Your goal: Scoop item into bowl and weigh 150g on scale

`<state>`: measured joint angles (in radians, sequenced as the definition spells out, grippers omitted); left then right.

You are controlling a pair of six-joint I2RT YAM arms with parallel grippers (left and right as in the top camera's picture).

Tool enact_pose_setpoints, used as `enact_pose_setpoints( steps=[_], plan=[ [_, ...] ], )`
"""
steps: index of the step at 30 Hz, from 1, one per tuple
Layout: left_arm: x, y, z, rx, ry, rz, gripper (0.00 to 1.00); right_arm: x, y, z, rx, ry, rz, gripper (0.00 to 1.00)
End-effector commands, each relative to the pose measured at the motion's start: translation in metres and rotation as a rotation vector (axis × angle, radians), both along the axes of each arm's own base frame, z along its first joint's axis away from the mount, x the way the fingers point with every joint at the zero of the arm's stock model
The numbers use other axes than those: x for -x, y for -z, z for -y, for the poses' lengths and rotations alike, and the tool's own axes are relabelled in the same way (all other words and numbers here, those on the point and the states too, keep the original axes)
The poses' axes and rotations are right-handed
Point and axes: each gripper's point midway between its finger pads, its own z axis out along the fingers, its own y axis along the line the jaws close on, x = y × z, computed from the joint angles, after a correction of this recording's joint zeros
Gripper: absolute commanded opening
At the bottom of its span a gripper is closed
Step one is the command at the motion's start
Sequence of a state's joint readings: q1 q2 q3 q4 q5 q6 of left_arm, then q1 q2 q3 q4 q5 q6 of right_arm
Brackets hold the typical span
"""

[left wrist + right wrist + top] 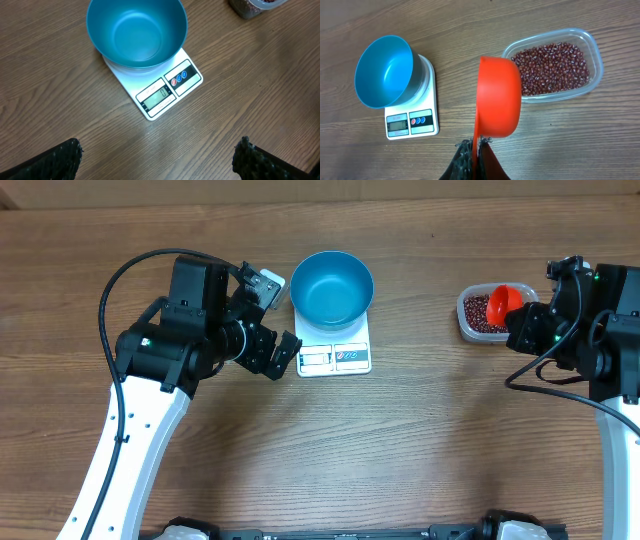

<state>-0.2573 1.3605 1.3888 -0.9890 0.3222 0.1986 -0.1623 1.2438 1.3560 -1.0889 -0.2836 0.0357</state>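
Observation:
The empty blue bowl (331, 287) (136, 32) (385, 70) stands on the white scale (335, 358) (170, 90) (412, 122). My left gripper (275, 320) (160, 160) hovers open just left of the scale, with nothing between its fingers. Dark red-brown beans (550, 60) (478, 310) fill a clear tub (597, 65) (464, 320) at the right. My right gripper (476, 147) (522, 315) is shut on the handle of the red-orange scoop (499, 97) (505, 302). The scoop's cup is turned on its side at the tub's near end. Its inside is hidden.
The tub's corner (250, 6) shows at the top of the left wrist view. Bare wooden table (420, 440) lies between the scale and the tub and along the front.

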Motion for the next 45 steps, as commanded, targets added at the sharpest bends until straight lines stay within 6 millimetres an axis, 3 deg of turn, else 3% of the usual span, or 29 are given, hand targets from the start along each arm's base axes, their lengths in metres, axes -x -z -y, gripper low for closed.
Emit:
enact_pose_setpoints(
  steps=[1,45],
  plan=[
    [-0.0021,-0.0032,0.0011,0.000,0.014,0.010,1.00,-0.0042,-0.0169,0.0023,0.022,-0.003,0.054,0.04],
    [-0.0022,-0.0033,0.0011,0.001,0.014,0.011,1.00,0.0015,-0.0120,0.0015,0.037,-0.028,0.029,0.04]
  ],
)
